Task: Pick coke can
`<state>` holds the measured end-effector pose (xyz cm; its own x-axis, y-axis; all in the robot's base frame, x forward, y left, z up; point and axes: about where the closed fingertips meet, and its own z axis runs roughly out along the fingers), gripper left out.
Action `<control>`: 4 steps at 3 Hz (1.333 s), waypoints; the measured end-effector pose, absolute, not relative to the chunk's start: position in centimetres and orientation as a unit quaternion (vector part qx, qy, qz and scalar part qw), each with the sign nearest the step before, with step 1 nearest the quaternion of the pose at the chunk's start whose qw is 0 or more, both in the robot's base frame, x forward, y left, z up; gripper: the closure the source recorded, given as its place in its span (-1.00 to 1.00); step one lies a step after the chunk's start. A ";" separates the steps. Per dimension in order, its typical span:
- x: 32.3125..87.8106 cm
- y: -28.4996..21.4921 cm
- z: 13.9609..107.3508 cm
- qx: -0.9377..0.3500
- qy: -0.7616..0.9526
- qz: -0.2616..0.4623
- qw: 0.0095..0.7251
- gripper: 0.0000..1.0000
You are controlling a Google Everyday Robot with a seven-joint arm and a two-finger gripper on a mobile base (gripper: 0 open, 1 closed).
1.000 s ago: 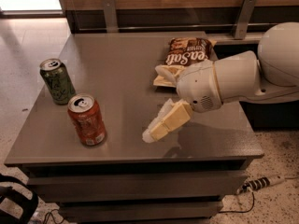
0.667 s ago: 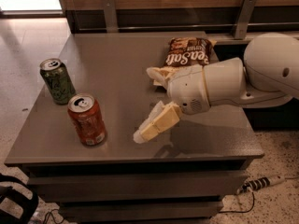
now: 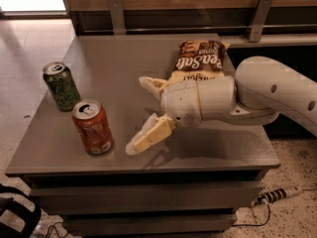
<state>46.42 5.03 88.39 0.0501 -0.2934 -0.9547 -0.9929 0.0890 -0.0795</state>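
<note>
The coke can (image 3: 92, 128), orange-red with a silver top and pull tab, stands upright near the front left of the grey table (image 3: 54, 152). My gripper (image 3: 136, 114) hovers just right of the can, low over the table, and does not touch it. Its jaws are spread wide and empty: the near cream finger (image 3: 148, 137) points down-left toward the can's base, and the far finger (image 3: 148, 84) points left behind it. The white arm (image 3: 257, 98) reaches in from the right.
A dark green can (image 3: 61, 86) stands upright just behind and left of the coke can. A brown chip bag (image 3: 200, 58) lies at the back right, partly behind the wrist. A wooden wall with metal brackets runs behind the table. A power strip (image 3: 275, 195) lies on the floor at the right.
The arm has moved left across the table, bringing the open gripper closer to the coke can. Both cans and the chip bag have stayed in place.
</note>
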 end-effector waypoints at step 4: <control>46.3 11.1 87.5 -0.556 0.487 0.452 0.498 -1.00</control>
<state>46.30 11.07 87.46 0.1160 -0.0916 -0.9890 -0.9931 -0.0282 -0.1139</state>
